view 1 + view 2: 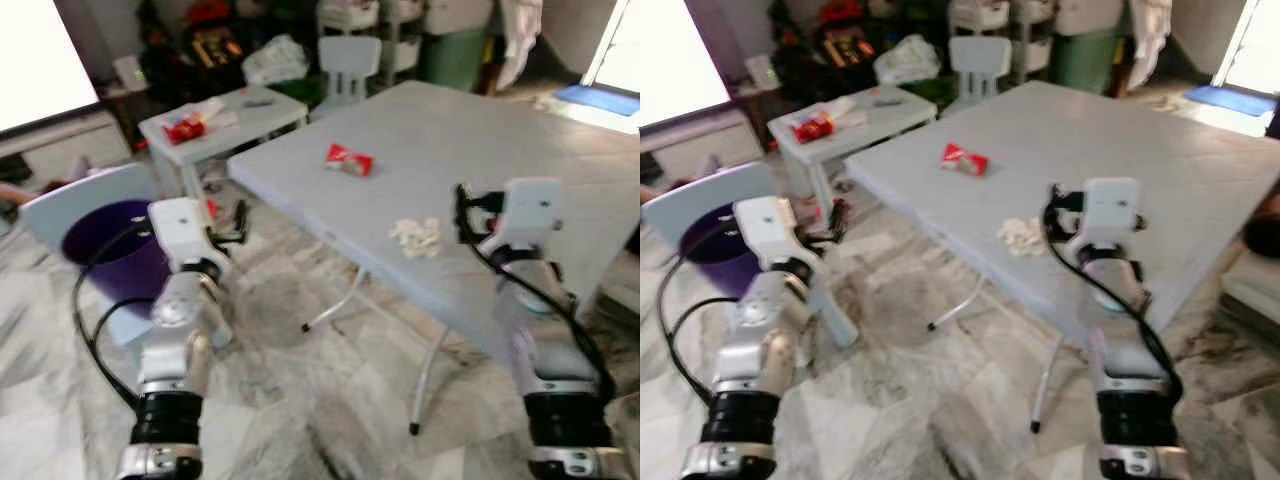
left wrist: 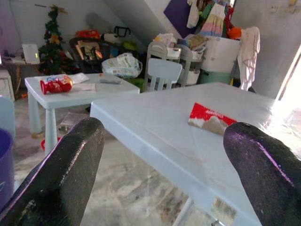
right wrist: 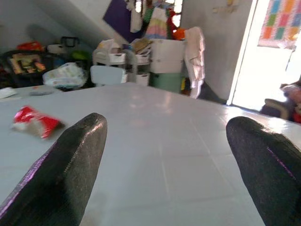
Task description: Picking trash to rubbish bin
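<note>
Approaching: both arms are being held up before the grey folding desk [image 1: 520, 130], nothing grasped yet.
Right pincer [image 3: 164, 155]: released, fingers spread wide, hovering over the desk's near edge.
Left pincer [image 2: 160, 160]: released too, hanging off the desk's left corner, above the floor.
Crumpled white tissue [image 1: 416, 236]: lying on the desk just beside the right pincer, on its left; the right arm is nearer.
Red snack wrapper [image 1: 349, 159]: lying farther in, long axis across the desk.
Purple rubbish bin [image 1: 125, 250]: standing on a light blue chair at far left, behind the left arm.
</note>
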### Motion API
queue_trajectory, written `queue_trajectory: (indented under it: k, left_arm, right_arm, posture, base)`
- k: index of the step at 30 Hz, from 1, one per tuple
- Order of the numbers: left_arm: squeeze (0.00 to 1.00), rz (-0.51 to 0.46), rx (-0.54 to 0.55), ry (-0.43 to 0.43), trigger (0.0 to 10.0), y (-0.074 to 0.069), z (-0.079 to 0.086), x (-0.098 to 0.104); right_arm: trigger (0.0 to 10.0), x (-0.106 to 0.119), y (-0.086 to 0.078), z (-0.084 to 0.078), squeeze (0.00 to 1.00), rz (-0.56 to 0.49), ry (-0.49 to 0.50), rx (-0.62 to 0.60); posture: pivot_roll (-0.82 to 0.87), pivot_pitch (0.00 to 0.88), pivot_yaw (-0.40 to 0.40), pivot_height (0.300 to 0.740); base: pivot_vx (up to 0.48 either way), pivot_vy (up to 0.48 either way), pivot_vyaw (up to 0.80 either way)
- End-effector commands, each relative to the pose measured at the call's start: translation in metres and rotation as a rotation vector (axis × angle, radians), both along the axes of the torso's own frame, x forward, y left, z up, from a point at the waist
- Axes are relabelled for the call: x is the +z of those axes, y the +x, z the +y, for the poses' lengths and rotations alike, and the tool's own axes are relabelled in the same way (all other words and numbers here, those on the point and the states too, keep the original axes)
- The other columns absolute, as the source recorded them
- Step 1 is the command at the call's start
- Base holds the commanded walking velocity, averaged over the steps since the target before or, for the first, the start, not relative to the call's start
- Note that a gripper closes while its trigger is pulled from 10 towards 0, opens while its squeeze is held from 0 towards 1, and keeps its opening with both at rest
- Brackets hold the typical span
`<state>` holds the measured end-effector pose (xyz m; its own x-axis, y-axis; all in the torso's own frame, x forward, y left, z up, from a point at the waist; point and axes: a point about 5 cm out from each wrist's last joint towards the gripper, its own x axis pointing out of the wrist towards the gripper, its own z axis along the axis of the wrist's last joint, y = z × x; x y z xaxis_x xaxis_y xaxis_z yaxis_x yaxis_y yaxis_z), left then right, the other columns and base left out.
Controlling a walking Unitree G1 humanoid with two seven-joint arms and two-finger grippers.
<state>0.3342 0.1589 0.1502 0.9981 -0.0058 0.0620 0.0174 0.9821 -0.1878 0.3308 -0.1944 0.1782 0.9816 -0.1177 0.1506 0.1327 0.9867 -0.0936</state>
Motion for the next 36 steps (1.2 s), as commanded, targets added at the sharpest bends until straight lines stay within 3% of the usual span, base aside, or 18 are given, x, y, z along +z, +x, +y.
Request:
queue_trajectory:
  k: [1, 9, 13, 18, 24, 33, 36]
  left_arm:
    - [0.0, 0.005, 0.037, 0.014, 10.0, 0.0, 0.013, 0.001]
    - [0.0, 0.048, 0.085, 0.037, 10.0, 0.0, 0.017, -0.006]
    - [0.0, 0.117, 0.065, 0.033, 10.0, -0.005, 0.018, -0.021]
    - [0.0, 0.156, 0.051, 0.066, 10.0, -0.019, 0.022, -0.037]
    - [0.0, 0.171, 0.042, 0.094, 10.0, -0.036, 0.027, -0.044]
    - [0.0, 0.179, 0.01, 0.106, 10.0, -0.055, 0.026, -0.044]
    - [0.0, 0.172, -0.011, 0.097, 10.0, -0.065, 0.026, -0.042]
  right_arm:
    - [10.0, 0.003, 0.002, 0.014, 0.0, -0.014, 0.001, 0.041]
    - [10.0, 0.002, 0.003, 0.017, 0.0, 0.008, 0.004, 0.09]
    - [10.0, -0.007, 0.005, 0.022, 0.0, 0.064, 0.044, 0.146]
    - [10.0, -0.023, 0.0, 0.035, 0.0, 0.14, 0.111, 0.236]
    - [10.0, -0.028, -0.003, 0.052, 0.0, 0.151, 0.199, 0.311]
    - [10.0, -0.038, 0.005, 0.077, 0.0, 0.166, 0.215, 0.337]
    - [10.0, -0.039, 0.007, 0.084, 0.0, 0.15, 0.177, 0.34]
  posture:
    - [-0.03, 0.0, 0.028, 0.74]
    - [-0.03, 0.0, 0.023, 0.74]
    - [-0.02, 0.0, 0.019, 0.74]
    - [0.0, 0.002, 0.011, 0.74]
    - [0.03, 0.02, 0.01, 0.74]
    - [0.09, 0.028, 0.012, 0.74]
    - [0.11, 0.031, 0.009, 0.74]
  base:
    - [0.341, 0.0, 0.0]
    - [0.037, 0.0, 0.0]
    - [0.0, 0.0, 0.0]
    - [0.0, 0.0, 0.0]
    - [0.0, 0.0, 0.0]
    - [0.0, 0.0, 0.0]
    - [0.0, 0.0, 0.0]
